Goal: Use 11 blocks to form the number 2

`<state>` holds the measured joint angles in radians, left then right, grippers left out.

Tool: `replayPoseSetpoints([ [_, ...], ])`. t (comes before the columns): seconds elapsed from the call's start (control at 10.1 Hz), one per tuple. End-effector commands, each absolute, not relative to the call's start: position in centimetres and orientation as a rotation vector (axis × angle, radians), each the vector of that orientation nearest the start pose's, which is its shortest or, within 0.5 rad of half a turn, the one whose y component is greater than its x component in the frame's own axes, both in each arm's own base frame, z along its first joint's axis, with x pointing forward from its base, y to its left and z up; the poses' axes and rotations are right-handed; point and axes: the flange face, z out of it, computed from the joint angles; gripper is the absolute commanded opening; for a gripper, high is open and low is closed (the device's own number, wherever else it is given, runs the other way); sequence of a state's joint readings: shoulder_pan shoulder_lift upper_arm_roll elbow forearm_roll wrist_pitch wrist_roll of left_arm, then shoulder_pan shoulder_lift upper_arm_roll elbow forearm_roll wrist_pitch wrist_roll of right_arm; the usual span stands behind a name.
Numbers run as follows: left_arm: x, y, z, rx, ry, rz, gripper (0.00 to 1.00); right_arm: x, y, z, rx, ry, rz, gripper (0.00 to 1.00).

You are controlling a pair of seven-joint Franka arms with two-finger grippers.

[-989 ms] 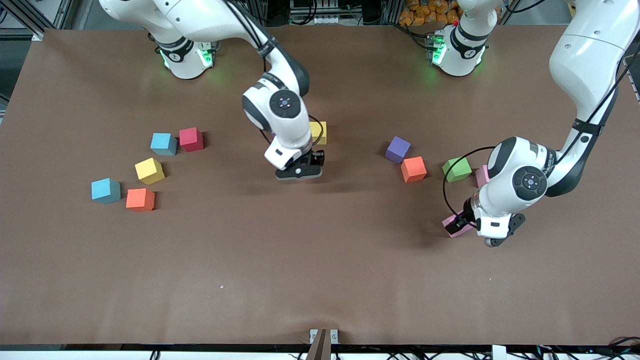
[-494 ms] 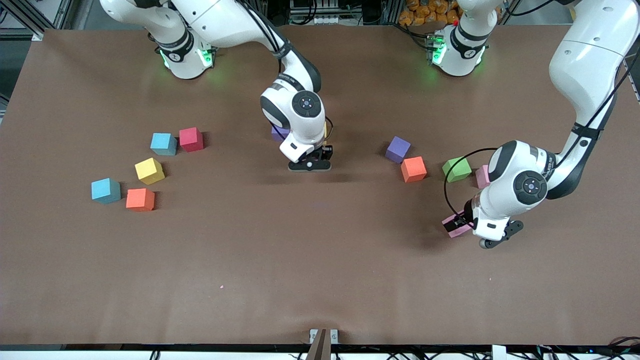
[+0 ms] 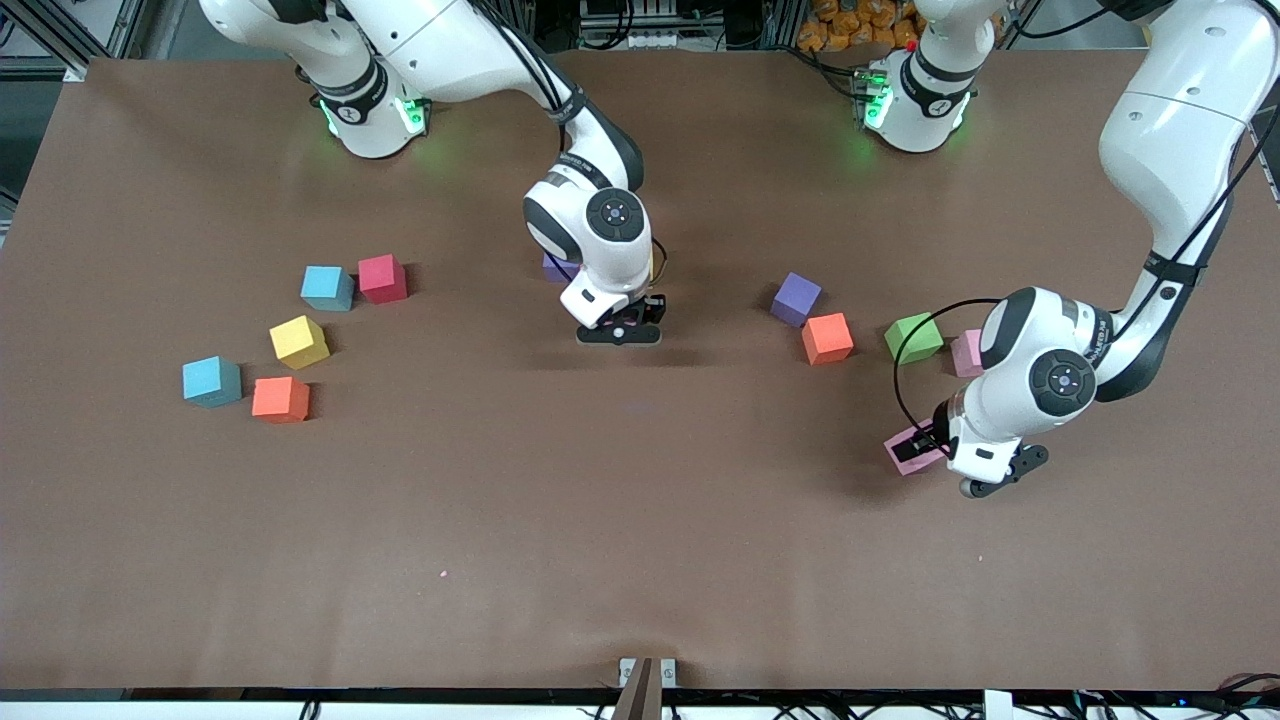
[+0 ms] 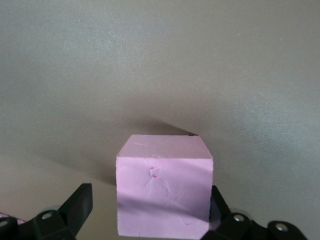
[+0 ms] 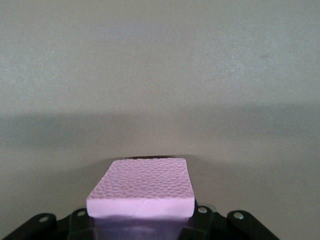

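the right arm reaches from its base down to the middle of the table [image 3: 640, 520], wrist bent so the right gripper [image 3: 618, 335] points straight down just above the surface. its jaws are clamped shut on a block [image 5: 141, 192] that looks pale purple in the right wrist view, its flat top level and no long axis to speak of. another purple block [image 3: 556, 267] peeks out at the wrist's ten o'clock.

the left arm folds down from its elbow to the left arm's end of the table, its left gripper [image 3: 935, 450] low at the surface. its fingers [image 4: 75, 207] stand wide apart around a pink block [image 4: 164, 187], one side near it, with a gap on the other; the block rests on the table, turned slightly askew.

at that block's twelve o'clock sit a green block [image 3: 913, 338], a second pink block [image 3: 965, 353], an orange block [image 3: 827, 338] and a purple cube [image 3: 796, 298]. toward the right arm's end lie two light blue, one red, one yellow and one orange. no digit is formed. no readable writing shows.
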<state>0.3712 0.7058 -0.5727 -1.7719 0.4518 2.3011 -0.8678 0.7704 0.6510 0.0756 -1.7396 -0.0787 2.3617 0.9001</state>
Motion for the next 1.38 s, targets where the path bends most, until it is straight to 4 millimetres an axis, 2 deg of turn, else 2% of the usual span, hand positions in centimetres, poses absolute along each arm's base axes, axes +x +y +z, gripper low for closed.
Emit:
replayPoseSetpoints([
  [0.0,65.0,-9.2,19.7,-3.073,-0.665,0.068,1.0,43.7,50.5,19.9,-3.153,0.043,0.047,0.35],
  [0.3,65.2,-9.2,19.6,-3.076,-0.669,0.067,1.0,42.9,50.9,19.8,-3.148,0.03,0.068,0.35],
  [0.4,65.9,-8.9,20.1,-3.08,-0.675,0.044,0.71,42.4,51.1,19.6,-3.14,0.024,0.096,0.35],
  [0.49,66.0,-8.9,20.1,-3.082,-0.673,0.042,0.67,42.4,50.8,19.3,-3.139,0.03,0.108,0.35],
  [0.99,66.9,-8.6,22.2,-3.076,-0.699,-0.012,0.67,41.4,50.9,18.8,-3.145,0.01,0.146,0.35],
  [1.29,66.5,-10.2,22.8,-3.072,-0.658,-0.006,0.67,41.4,50.9,18.9,-3.142,0.014,0.147,0.38],
])
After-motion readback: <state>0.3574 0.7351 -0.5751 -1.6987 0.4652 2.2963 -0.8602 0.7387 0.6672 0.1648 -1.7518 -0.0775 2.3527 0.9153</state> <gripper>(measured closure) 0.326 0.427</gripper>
